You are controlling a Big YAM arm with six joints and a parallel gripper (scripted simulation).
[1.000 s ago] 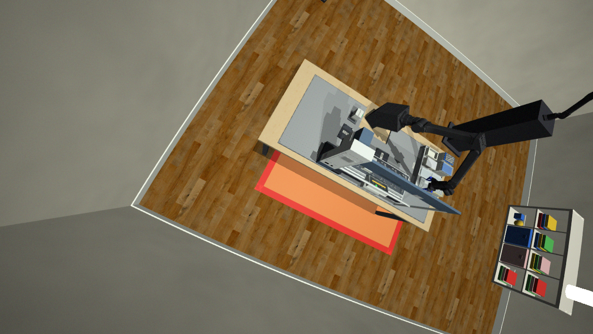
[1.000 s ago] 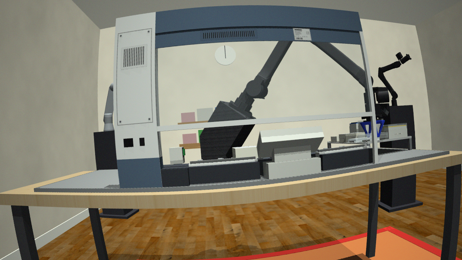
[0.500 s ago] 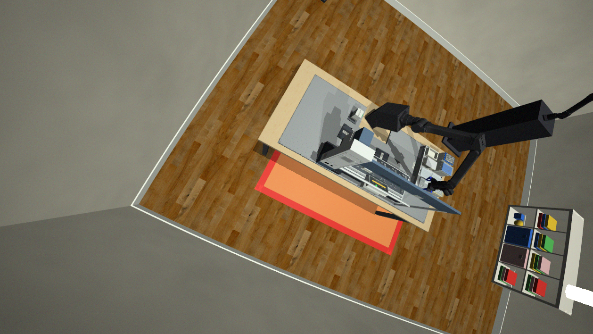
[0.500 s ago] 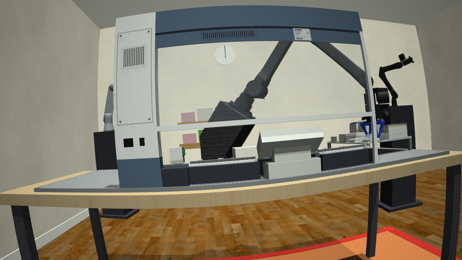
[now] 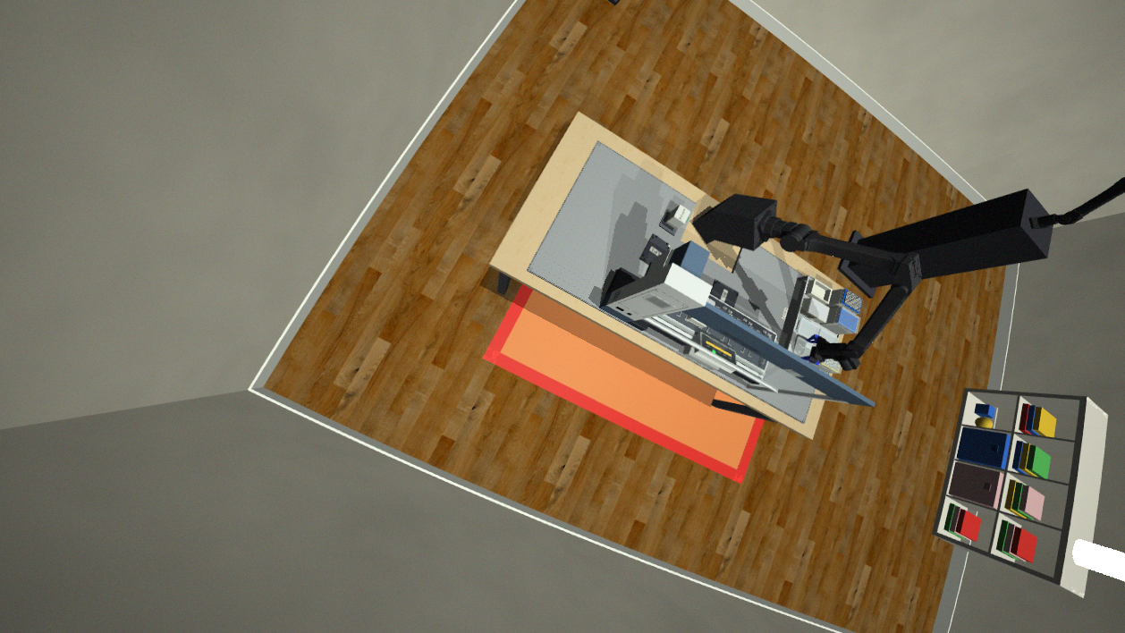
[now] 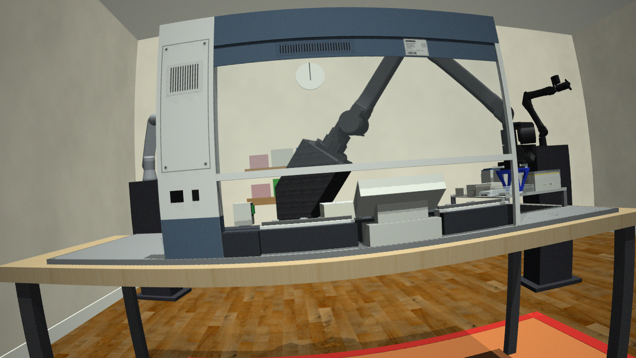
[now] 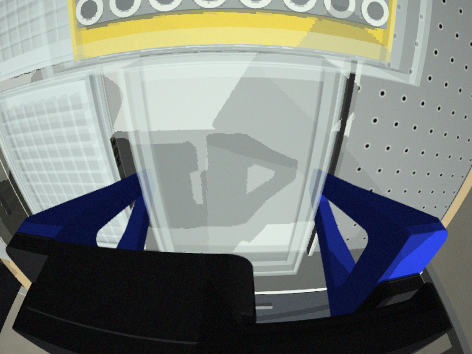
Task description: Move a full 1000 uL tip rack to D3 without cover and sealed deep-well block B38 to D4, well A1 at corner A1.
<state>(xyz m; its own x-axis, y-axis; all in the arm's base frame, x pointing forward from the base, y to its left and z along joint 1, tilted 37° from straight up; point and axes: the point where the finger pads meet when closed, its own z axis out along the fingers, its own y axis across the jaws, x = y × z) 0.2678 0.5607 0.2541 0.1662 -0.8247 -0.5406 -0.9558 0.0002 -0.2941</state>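
My gripper (image 7: 232, 178) (image 6: 512, 179) (image 5: 822, 356) hangs over the SHELF (image 6: 553, 191) at the right end of the table. Its blue fingers are shut on a clear tip-rack cover (image 7: 227, 108), gripped by its two long sides and held level. Just beyond the cover stands a yellow tip rack (image 7: 227, 31); its visible rows show pale rings on grey, so tips are in place there. The labels on the rack are hidden. Two pale gridded items (image 7: 40, 135) (image 7: 30, 1) lie to the left of the cover and the rack.
The perforated grey table mat (image 7: 414, 121) and the table's wooden edge lie to the right. The blue and white deck enclosure (image 6: 186, 133) (image 5: 669, 291) stands over the middle of the table. More labware (image 5: 834, 303) sits further back on the shelf.
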